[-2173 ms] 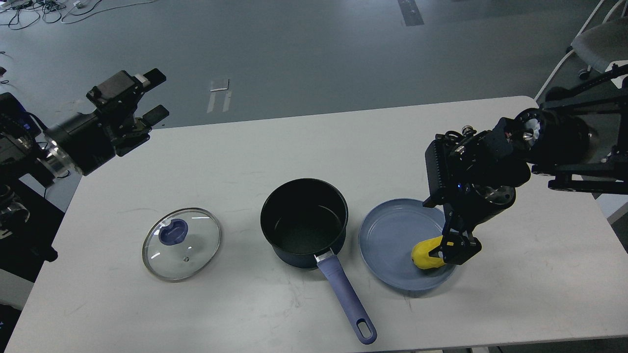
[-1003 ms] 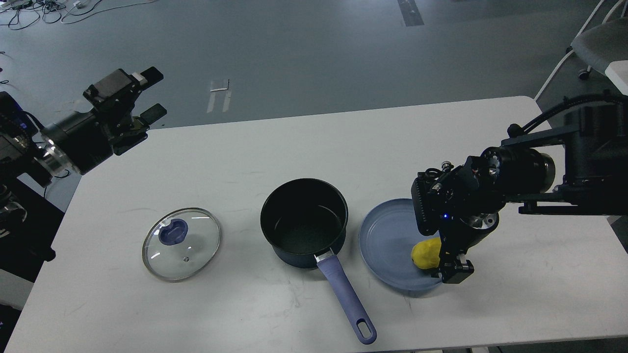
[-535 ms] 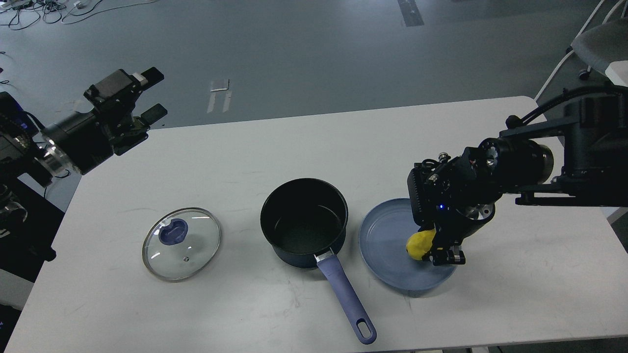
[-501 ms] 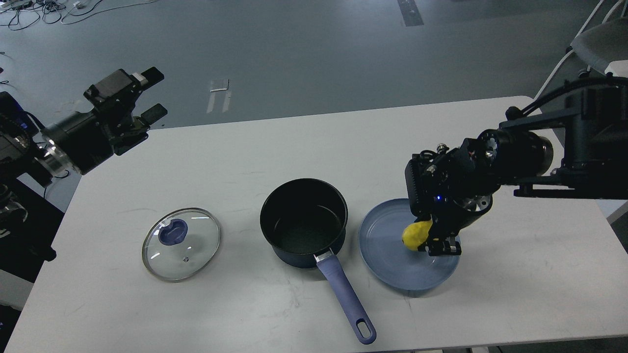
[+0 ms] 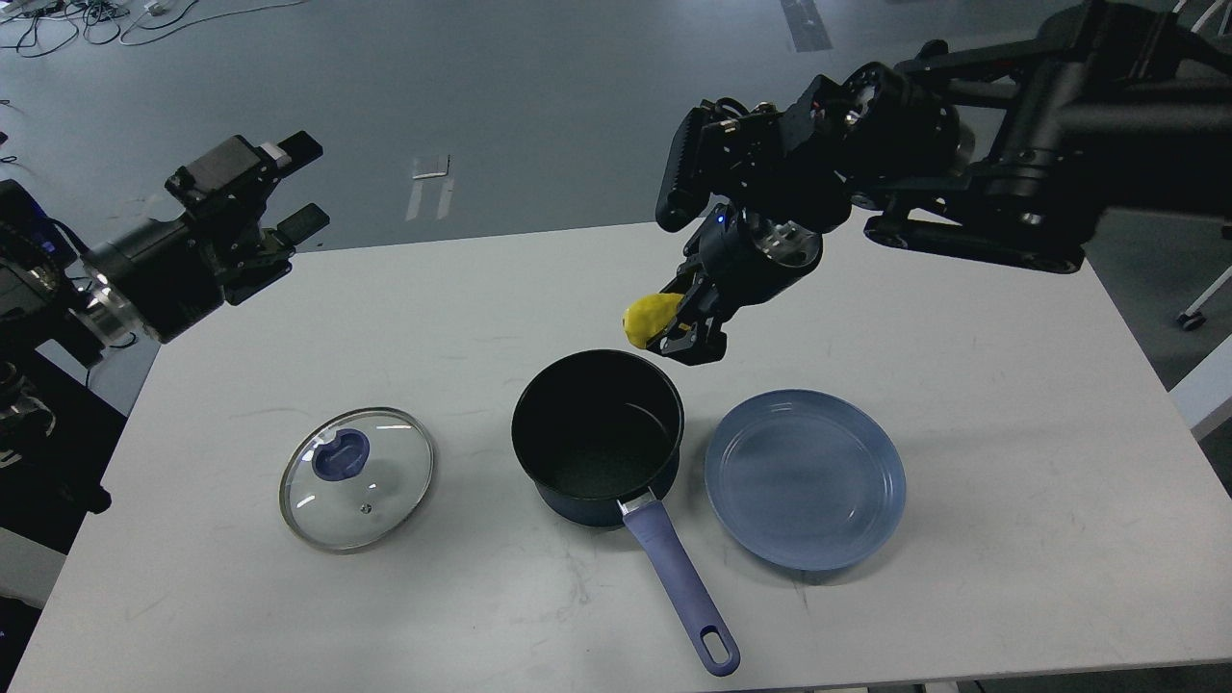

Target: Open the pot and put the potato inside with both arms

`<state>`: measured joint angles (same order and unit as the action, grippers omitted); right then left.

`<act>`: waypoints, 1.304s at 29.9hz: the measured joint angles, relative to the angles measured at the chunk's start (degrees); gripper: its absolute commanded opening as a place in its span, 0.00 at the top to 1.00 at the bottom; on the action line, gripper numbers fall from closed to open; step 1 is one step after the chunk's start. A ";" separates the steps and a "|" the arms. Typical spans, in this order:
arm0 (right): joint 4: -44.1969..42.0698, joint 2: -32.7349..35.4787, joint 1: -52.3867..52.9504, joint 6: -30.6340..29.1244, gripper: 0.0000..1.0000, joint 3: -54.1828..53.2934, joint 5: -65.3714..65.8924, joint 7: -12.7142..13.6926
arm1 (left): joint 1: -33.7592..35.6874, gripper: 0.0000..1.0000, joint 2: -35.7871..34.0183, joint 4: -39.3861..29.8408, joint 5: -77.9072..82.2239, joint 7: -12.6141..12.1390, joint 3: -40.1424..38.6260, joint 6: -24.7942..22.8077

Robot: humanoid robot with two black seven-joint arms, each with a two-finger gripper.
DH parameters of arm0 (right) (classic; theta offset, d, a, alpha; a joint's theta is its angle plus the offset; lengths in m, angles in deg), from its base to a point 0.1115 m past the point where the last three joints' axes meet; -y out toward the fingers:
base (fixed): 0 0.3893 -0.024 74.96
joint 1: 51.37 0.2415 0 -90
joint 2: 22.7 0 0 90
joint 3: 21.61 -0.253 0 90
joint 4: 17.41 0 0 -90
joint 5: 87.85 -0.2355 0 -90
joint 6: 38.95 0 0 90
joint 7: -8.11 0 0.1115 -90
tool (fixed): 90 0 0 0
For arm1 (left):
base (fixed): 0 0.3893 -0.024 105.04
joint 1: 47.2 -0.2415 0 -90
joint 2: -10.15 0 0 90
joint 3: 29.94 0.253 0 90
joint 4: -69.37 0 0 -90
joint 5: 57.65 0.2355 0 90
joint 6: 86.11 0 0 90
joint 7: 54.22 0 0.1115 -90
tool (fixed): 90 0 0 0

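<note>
The dark pot (image 5: 597, 438) with a purple handle stands open and empty at the table's middle. Its glass lid (image 5: 356, 478) with a blue knob lies flat on the table to the left. My right gripper (image 5: 674, 327) is shut on the yellow potato (image 5: 651, 318) and holds it in the air just above the pot's far right rim. My left gripper (image 5: 298, 183) is open and empty, raised over the table's far left corner.
An empty blue plate (image 5: 805, 478) sits right of the pot. The pot's handle (image 5: 681, 587) points toward the front edge. The white table (image 5: 1011, 462) is bare at the right and back. A chair stands beyond the right edge.
My right gripper lifted the potato off the blue plate and carried it up and left to above the pot's rim. The plate is now empty. The left arm stayed still.
</note>
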<state>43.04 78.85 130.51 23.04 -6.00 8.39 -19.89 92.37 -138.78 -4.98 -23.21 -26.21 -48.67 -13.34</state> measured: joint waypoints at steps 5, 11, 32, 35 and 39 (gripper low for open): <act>-1.45 -2.96 -3.35 0.01 0.81 -0.05 -5.34 0.00 | 0.00 0.02 -0.14 -0.04 0.00 0.00 0.00 0.00; -3.81 -4.76 -7.90 0.01 0.80 -0.12 -6.79 0.00 | 0.00 0.02 -0.13 -0.19 0.00 0.00 0.00 0.00; -7.07 -6.14 -11.37 2.56 0.01 -0.09 -15.95 0.00 | 0.10 0.02 -0.22 -0.28 0.02 0.00 0.00 0.00; -7.56 -5.74 -11.37 2.95 0.00 -0.39 -16.49 0.00 | 0.10 0.02 -0.22 -0.28 0.02 0.00 0.00 0.00; -8.97 -4.07 -11.25 3.29 0.00 -2.76 -19.99 -0.01 | 0.10 0.02 -0.31 -0.28 -0.03 0.00 0.00 0.00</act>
<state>34.07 74.78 119.26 26.33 -8.76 -11.60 -19.89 92.47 -139.09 -5.26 -23.24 -26.21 -48.66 -13.34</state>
